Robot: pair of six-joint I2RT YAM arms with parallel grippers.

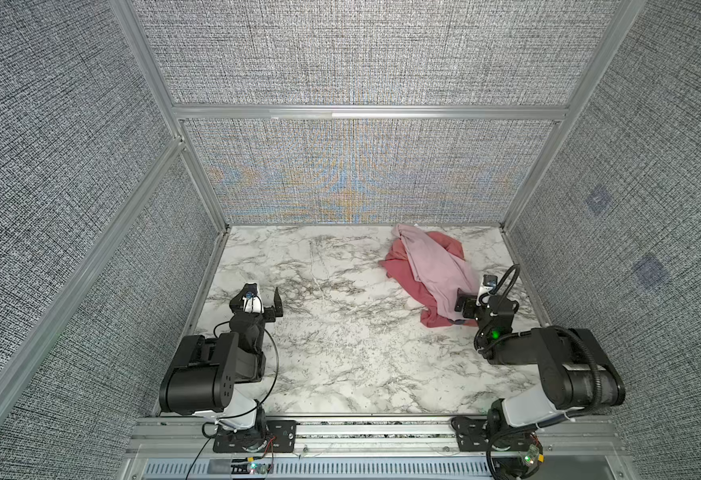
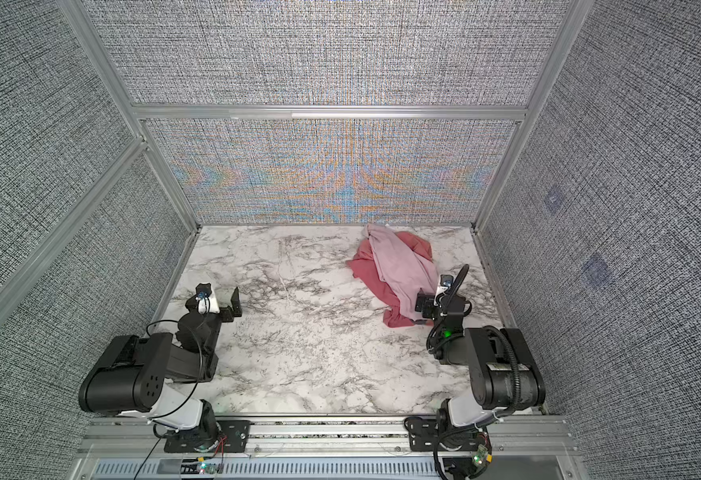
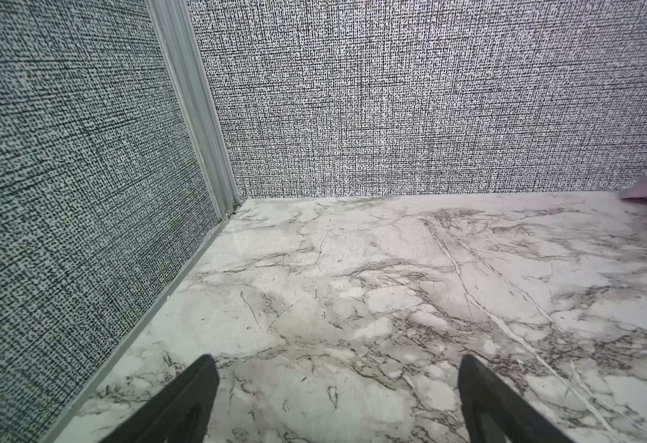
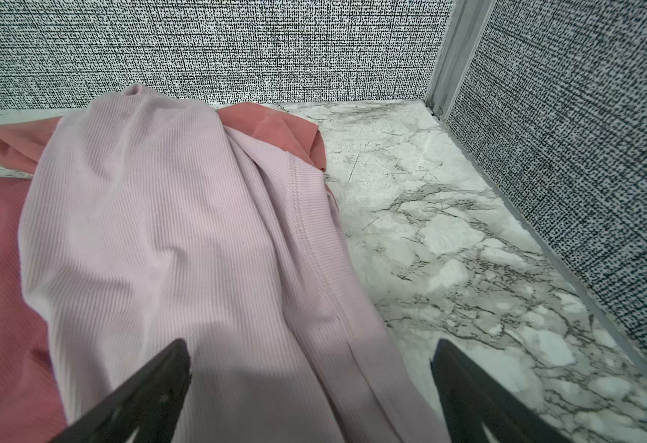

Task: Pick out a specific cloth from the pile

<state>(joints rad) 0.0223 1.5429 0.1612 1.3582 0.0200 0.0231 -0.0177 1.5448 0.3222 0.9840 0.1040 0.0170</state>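
the right gripper [image 4: 311, 347] sits closest in the right wrist view, its black fingers spread wide and clamped on nothing, at the near end of the pale lilac-pink ribbed cloth [image 4: 161, 230]. that cloth drapes over the dusty-red cloth [image 4: 3, 245], which shows on both sides of it. together they form the pile [image 1: 423, 270] at the far right of the marble table [image 1: 340, 353], near the back wall. the left gripper [image 3: 338, 358] is also spread and empty, over bare marble well apart from the pile.
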